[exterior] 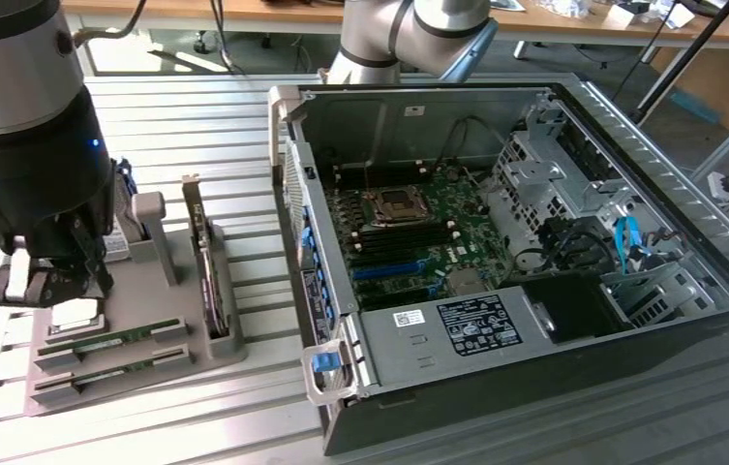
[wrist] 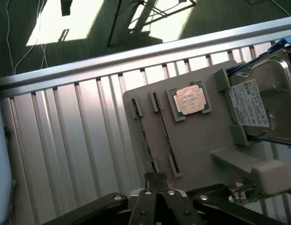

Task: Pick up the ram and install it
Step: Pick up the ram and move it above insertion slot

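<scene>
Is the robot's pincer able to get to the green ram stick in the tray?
Probably yes: the ram stands uncovered in its slot on the gray holder, and the pincer, shut, hangs close above its end.

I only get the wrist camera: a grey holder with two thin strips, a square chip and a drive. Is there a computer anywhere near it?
Observer: Yes. An open computer case stands on the exterior view's right of the grey holder, with its inside facing up.
Operator: And those thin strips, what do they look like from the side?
Observer: They are green circuit boards. One ram stick and a second ram stick lie side by side, both seated in the holder's slots.
</scene>
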Robot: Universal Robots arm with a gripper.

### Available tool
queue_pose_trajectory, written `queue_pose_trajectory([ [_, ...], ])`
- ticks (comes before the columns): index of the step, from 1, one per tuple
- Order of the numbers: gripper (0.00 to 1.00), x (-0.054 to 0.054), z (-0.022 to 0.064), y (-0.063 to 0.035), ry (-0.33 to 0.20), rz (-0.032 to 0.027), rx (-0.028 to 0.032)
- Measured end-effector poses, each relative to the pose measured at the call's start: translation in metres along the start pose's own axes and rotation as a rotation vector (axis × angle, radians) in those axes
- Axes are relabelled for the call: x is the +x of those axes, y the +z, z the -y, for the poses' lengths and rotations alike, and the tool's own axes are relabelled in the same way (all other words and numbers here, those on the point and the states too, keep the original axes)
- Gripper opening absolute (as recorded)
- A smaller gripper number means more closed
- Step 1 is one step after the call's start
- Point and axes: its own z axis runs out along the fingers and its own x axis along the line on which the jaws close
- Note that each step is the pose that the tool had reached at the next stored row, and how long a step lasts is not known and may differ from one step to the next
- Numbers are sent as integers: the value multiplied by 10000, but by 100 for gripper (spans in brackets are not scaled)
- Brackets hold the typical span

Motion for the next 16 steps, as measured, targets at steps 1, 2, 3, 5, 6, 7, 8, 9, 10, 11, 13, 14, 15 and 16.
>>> queue_pose_trajectory([
  [1, 10, 0, 0, 1, -169, -9, 2],
  [2, 10, 0, 0, 1, -359, -20, 4],
  [3, 10, 0, 0, 1, -533, -30, 6],
  [5, 10, 0, 0, 2, -892, -50, 9],
  [6, 10, 0, 0, 2, -1088, -61, 11],
  [7, 10, 0, 0, 3, -1274, -72, 13],
  [8, 10, 0, 0, 3, -1428, -81, 15],
  [9, 10, 0, 0, 4, -1613, -90, 17],
  [10, 10, 0, 0, 4, -1776, -101, 17],
  [11, 10, 0, 0, 5, -1908, -108, 19],
  [13, 10, 0, 0, 7, -2160, -121, 22],
  [14, 10, 0, 0, 6, -2244, -127, 22],
  [15, 10, 0, 0, 7, -2320, -131, 23],
  [16, 10, 0, 0, 7, -2347, -132, 23],
])
